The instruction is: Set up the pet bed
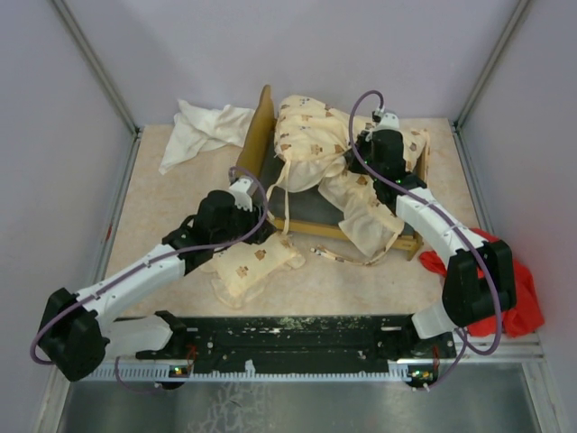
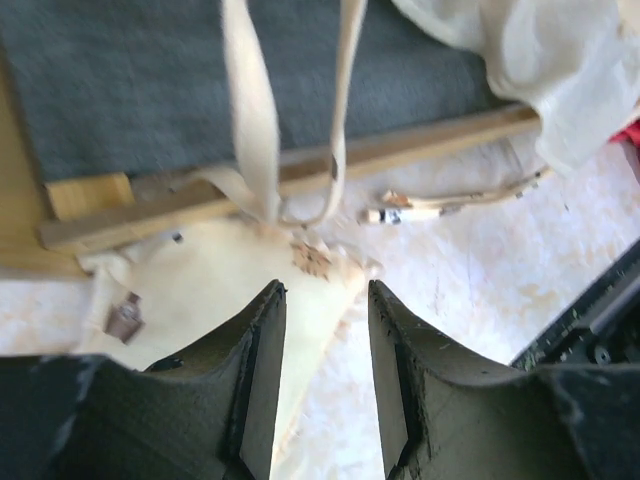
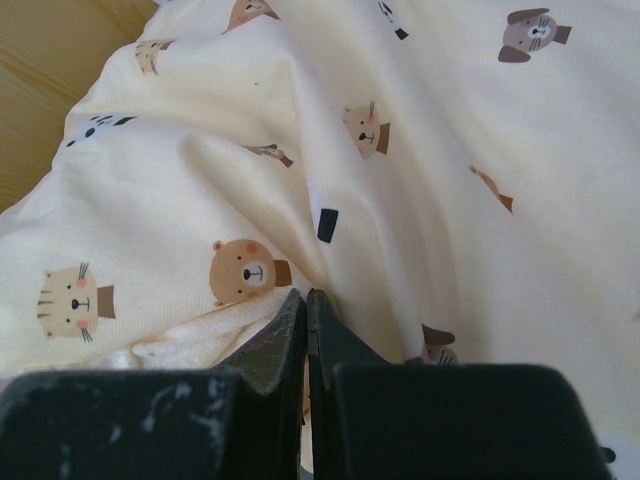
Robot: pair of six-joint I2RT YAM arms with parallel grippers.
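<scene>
**Current state.** The small light-yellow wooden bed frame sits at the centre of the beige marbled desk. Its wavy headboard is at 9 o'clock of the frame and its dark grey base is partly bare. The cream animal-print cushion is heaped over the 12 o'clock half of the frame, with one lobe trailing toward 4 o'clock across the front rail. Its cream fabric ties hang over that rail. The matching small cream pillow lies on the desk outside the frame, at 7 o'clock of it. A crumpled plain white cloth lies at 10 o'clock and a red cloth at 4 o'clock, both off the bed.

**Grippers.** The left gripper hovers over the pillow's far edge, jaws apart with nothing between them. The right gripper is over the cushion at 2 o'clock of the frame. Its jaws are closed flat together with the tips against the printed cloth. Whether they pinch a fold cannot be told.

**Step in hand.** This appears to be seating the cushion. It is on the frame but bunched, not spread.

**Next move.**
1. First close the left gripper on the pillow's edge and carry it to the headboard end.
2. Then draw the heap down from 12 o'clock until it covers the grey base, with the trailing lobe and ties inside the rails.
3. Hold the frame steady. It looks light and may slide when the cloth is pulled.
</scene>
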